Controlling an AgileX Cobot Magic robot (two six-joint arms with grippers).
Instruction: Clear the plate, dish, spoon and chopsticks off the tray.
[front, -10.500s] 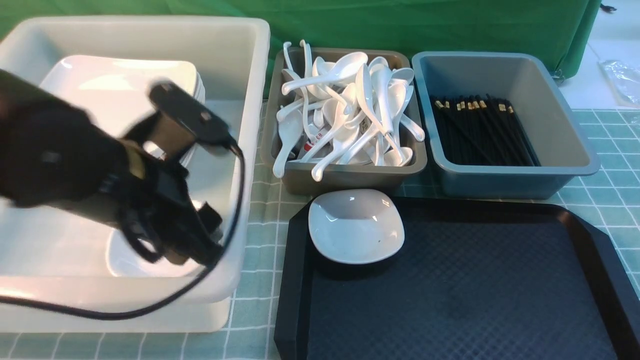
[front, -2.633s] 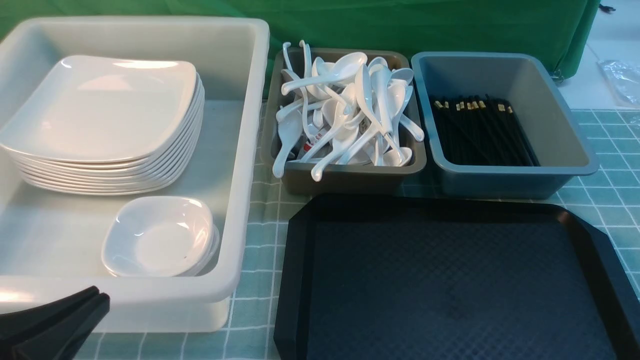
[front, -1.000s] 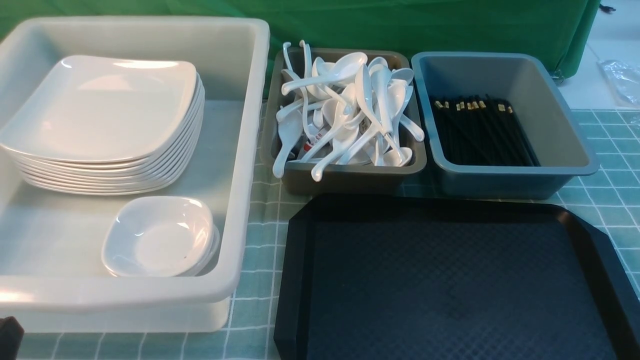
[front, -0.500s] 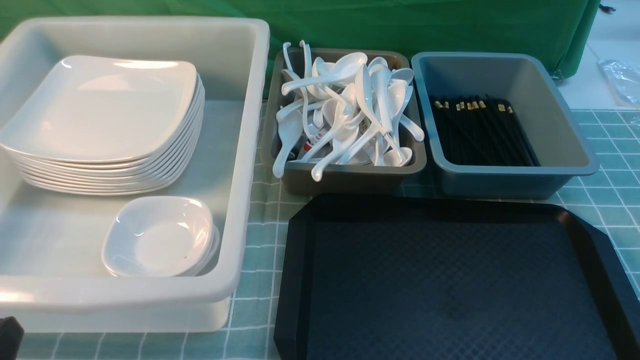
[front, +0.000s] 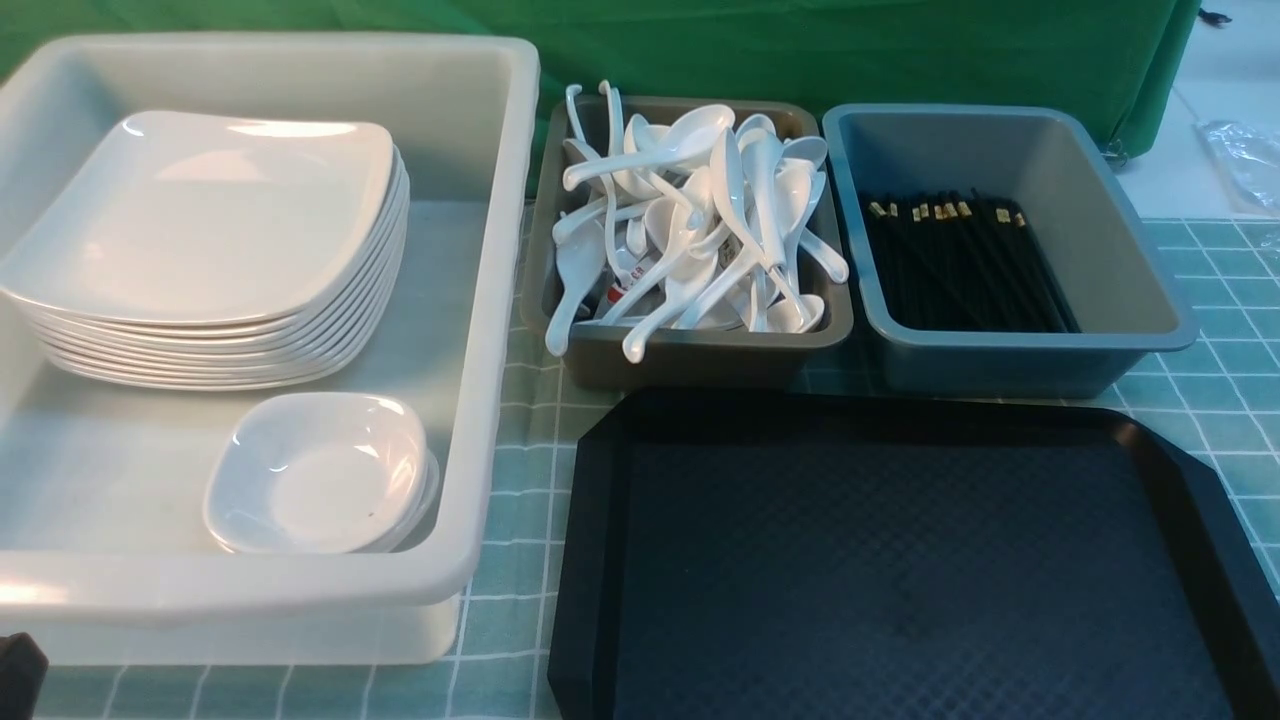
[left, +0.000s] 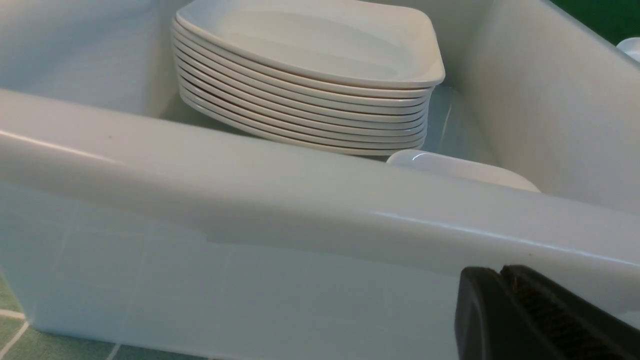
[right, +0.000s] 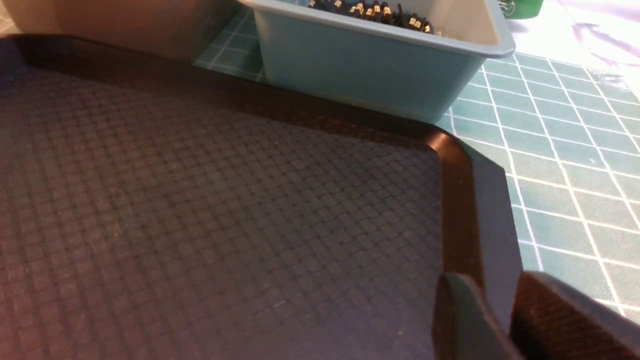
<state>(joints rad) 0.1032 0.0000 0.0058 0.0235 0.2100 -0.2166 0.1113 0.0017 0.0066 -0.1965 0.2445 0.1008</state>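
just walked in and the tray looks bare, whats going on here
Nothing is being handled at the moment. The black tray has nothing on it. The plates and small dishes sit stacked in the white bin, the spoons are piled in the brown bin, and the chopsticks lie in the grey-blue bin. The left claw is shut and holds nothing, outside the white bin's near wall. The right claw is slightly parted over the tray's right corner, also holding nothing. The clearing looks finished.

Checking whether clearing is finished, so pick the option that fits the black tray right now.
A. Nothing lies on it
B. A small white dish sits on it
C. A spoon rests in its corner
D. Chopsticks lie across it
A: the tray shows only its bare textured surface in the front and right wrist views.
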